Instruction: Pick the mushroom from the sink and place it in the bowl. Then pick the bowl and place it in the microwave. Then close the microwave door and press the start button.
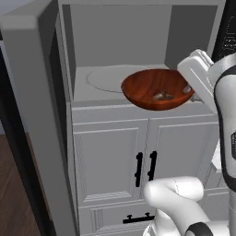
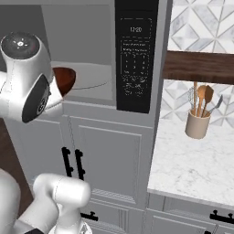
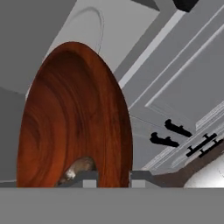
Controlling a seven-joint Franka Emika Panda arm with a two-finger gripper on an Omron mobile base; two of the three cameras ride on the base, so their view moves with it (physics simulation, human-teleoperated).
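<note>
The mushroom (image 1: 162,96) lies in the bottom of the wooden bowl (image 1: 147,87), a small tan-brown lump against the glossy reddish wood; in my hand view it sits low in the bowl (image 3: 74,127), just beside my finger tips (image 3: 89,180). My claw (image 3: 113,179) is pinched narrow on the bowl's right rim, one tip inside the wall and one outside. The bowl hangs at the front opening of the microwave (image 1: 115,32), its far part over the microwave floor and its near edge out past the front lip; I cannot tell whether it touches the floor. Behind it, to the left, lies the pale round turntable (image 1: 103,78), bare. The microwave door (image 1: 27,115) stands swung open at the left. From the right base view the black keypad strip (image 2: 135,59) runs down the microwave's right side. Below are grey cabinet doors (image 1: 110,156) with black handles (image 1: 145,168). Farther right, on the marble counter (image 2: 192,169), a beige crock (image 2: 197,124) holds wooden spoons (image 2: 203,97) and other utensils
</note>
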